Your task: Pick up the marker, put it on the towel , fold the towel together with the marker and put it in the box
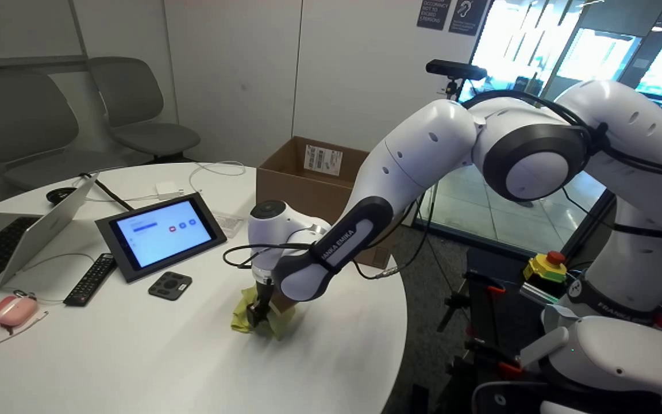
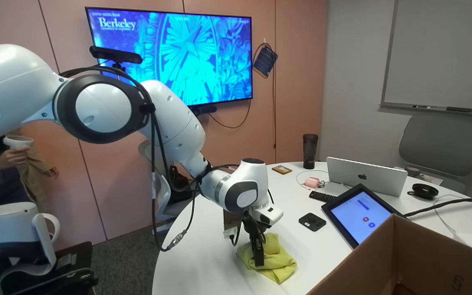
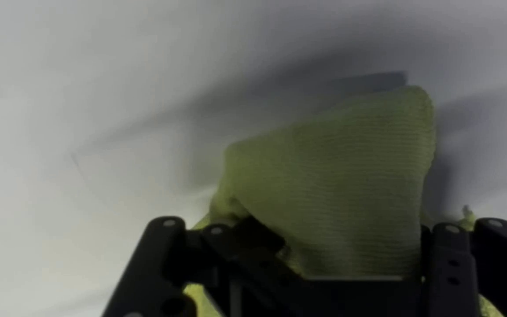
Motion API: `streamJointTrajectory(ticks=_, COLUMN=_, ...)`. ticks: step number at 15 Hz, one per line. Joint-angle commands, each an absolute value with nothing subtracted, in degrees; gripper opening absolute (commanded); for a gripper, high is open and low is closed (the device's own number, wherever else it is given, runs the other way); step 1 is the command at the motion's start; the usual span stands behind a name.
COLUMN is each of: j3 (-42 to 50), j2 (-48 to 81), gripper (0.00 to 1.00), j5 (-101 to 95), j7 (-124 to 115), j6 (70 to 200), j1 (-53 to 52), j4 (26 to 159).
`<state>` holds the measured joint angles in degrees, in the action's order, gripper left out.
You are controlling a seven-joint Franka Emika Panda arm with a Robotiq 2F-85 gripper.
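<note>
The thin yellow-green cloth towel (image 3: 346, 189) lies bunched on the round white bench (image 1: 164, 356), with folds standing up between the jaws; no marker shows, so I judge it is wrapped inside. The jaws stand part-way apart astride the cloth, and I cannot tell whether they have a firm hold. If they pinch only the top layer, lifting would probably open the fold and let the marker slide out. Farther off, apart from the towel, stands the tall open brown cardboard box (image 1: 308, 192); carried too low, a hanging corner could snag its rim.
</note>
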<state>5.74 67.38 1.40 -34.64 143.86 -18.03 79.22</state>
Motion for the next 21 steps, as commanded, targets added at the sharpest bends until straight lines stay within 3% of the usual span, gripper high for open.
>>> streamJointTrajectory(ticks=1, j3=5.6, j2=68.5, gripper=0.11, j5=1.8, j7=-34.4, j6=142.4, j1=-17.6, j4=77.6)
streamJointTrajectory(ticks=4, j3=4.7, j2=66.2, gripper=0.06, j5=2.0, j7=-32.7, j6=142.4, j1=-16.6, j4=80.0)
streamJointTrajectory(ticks=6, j3=4.3, j2=63.1, gripper=0.10, j5=1.9, j7=-31.3, j6=142.3, j1=-16.2, j4=83.1)
streamJointTrajectory(ticks=21, j3=11.4, j2=25.0, gripper=0.10, j5=-5.1, j7=-34.3, j6=138.5, j1=-17.4, j4=110.1)
